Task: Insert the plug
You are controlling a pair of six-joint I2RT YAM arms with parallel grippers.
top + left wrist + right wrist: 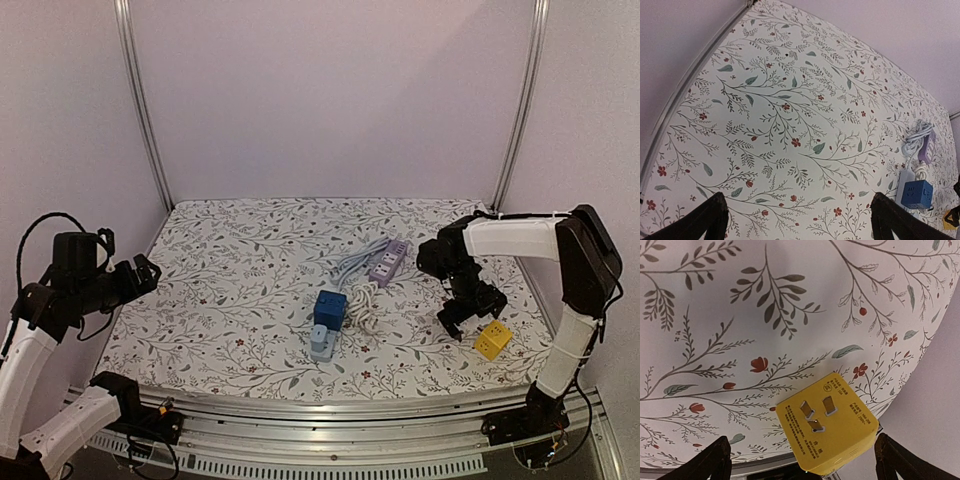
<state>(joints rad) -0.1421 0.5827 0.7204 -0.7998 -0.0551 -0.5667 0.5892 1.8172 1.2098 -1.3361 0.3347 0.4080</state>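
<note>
Far L: left gripper (146, 272) hangs over the L edge of the floral cloth (230, 270), fingers apart w/ nothing btwn them, well away from everything. It looks idle for this step.

Centre: blue socket cube (330, 307) sits on the far end of a pale strip (322, 345). A white cable (360, 295) is bunched just beside it, running back toward a purple strip (389, 260). Can't tell from here which outlet is meant.

R side: right gripper (462, 318) hovers low near the front R corner, fingers spread, not clamped on anything. The yellow plug (492, 340) lies on the cloth just beside it, untouched. Wrist view shows its prongs (808, 410) facing up at the cam.

Step, as I read it: pre-grasp on the plug, insertion not begun. Next move prob. needs the R arm to centre over the cube, drop, and close on two opp. side faces. Since the prongs point up, it'd then have to turn the plug over before carrying it L to a socket and lining up the pins.
</note>
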